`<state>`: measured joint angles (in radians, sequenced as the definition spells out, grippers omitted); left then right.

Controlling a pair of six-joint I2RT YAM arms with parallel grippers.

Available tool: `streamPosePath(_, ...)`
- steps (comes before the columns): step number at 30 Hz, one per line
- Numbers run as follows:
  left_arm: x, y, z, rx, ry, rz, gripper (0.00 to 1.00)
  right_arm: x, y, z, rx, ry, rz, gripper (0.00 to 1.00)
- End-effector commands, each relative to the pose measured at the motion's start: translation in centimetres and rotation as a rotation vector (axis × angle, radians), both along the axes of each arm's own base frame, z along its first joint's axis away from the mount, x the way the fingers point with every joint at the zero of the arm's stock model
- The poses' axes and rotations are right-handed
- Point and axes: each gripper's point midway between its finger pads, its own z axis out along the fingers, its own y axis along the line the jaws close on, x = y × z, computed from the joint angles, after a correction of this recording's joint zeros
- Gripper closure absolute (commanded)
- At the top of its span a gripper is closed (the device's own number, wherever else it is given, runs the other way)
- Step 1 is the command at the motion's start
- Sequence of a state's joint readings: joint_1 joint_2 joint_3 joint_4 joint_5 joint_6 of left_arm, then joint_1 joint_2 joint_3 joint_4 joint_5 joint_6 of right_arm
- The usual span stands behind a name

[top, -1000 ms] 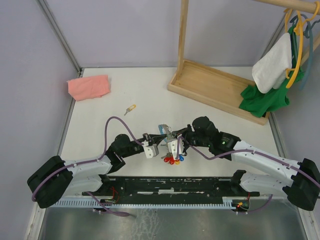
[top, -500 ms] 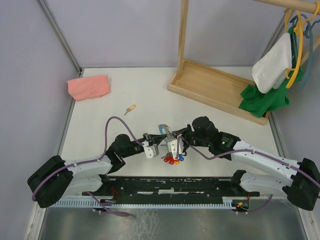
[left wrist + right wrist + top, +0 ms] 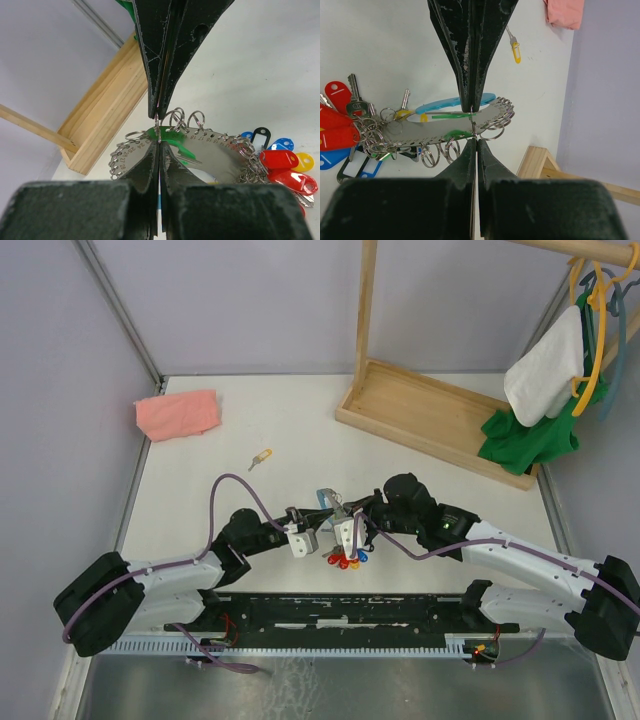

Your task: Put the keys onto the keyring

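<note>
The keyring [image 3: 343, 558] lies between the two arms, with its red, blue and yellow keys [image 3: 282, 162] bunched together. Its grey curved numbered plate [image 3: 427, 134] carries several small rings, and a light-blue tag [image 3: 451, 104] lies beside it. My left gripper [image 3: 159, 143] and right gripper [image 3: 476, 140] meet tip to tip, both shut on one small ring [image 3: 157, 128] at the plate's edge. The green key [image 3: 168, 137] lies against the plate by that ring; whether it hangs on the ring is not visible. The yellow key [image 3: 261, 457] lies alone on the table, further back and to the left.
A pink cloth [image 3: 178, 413] lies at the back left. A wooden rack base [image 3: 430, 415] with an upright post stands at the back right. Green and white clothes [image 3: 545, 390] hang there on hangers. Purple cables loop over both arms.
</note>
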<state>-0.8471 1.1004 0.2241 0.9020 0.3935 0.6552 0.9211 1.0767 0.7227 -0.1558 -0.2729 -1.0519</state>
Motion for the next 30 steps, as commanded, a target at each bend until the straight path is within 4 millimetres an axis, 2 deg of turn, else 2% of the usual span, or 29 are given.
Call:
streamPosePath(1, 0.58, 0.16, 2.16, -0.026, -0.084, 0.029, 0.97, 0.75, 0.90, 2.84, 0.072, -0.050, -0.013, 0.99)
streamPosePath(30, 0.18, -0.33, 2.62, -0.042, -0.084, -0.005, 0.97, 0.51, 1.19, 2.91, 0.085, -0.028, -0.007, 0.99)
